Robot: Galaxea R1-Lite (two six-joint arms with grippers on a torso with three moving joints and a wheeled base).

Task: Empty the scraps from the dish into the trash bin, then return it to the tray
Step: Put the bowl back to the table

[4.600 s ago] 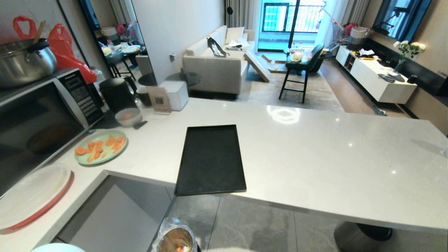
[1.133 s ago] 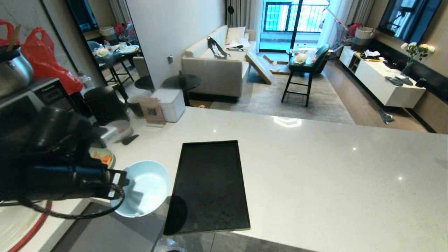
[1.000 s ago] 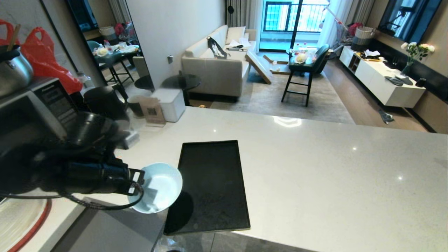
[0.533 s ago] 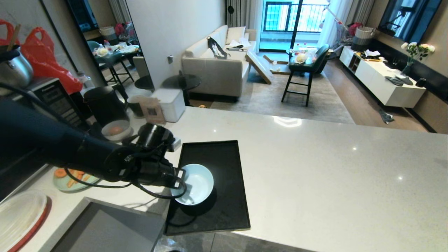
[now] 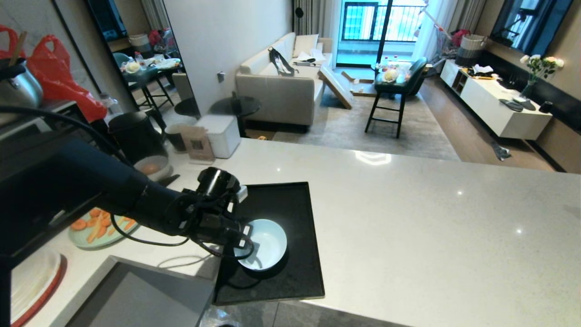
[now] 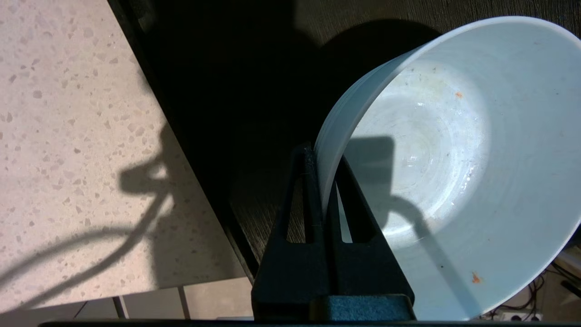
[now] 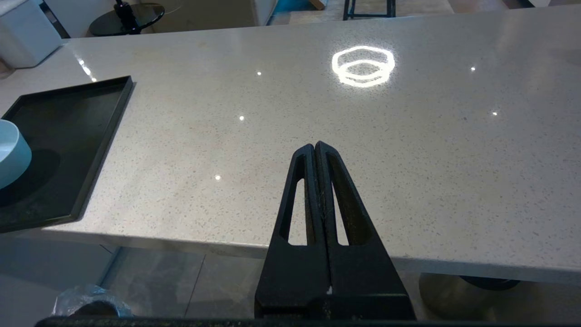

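The dish (image 5: 268, 243), a small white bowl, hangs slightly tilted low over the near half of the black tray (image 5: 297, 200). I cannot tell whether it touches the tray. My left gripper (image 5: 247, 236) is shut on its left rim. In the left wrist view the gripper (image 6: 323, 156) pinches the dish (image 6: 454, 159) wall, one finger inside and one outside. Only tiny orange flecks (image 6: 474, 277) cling inside; the scraps are otherwise out of view. The trash bin's clear bag (image 7: 86, 304) shows below the counter edge. My right gripper (image 7: 315, 146) is parked shut off the counter's near edge.
Left of the tray lie a green plate of carrot pieces (image 5: 97, 225), a greyish bowl with an orange ball (image 5: 151, 167), a black kettle (image 5: 136, 134) and a white plate with a red rim (image 5: 27, 281). The pale counter (image 5: 408, 227) stretches right of the tray.
Over the last second my left arm moved the dish slightly rightward over the tray and lowered it a little. The right arm stayed still.
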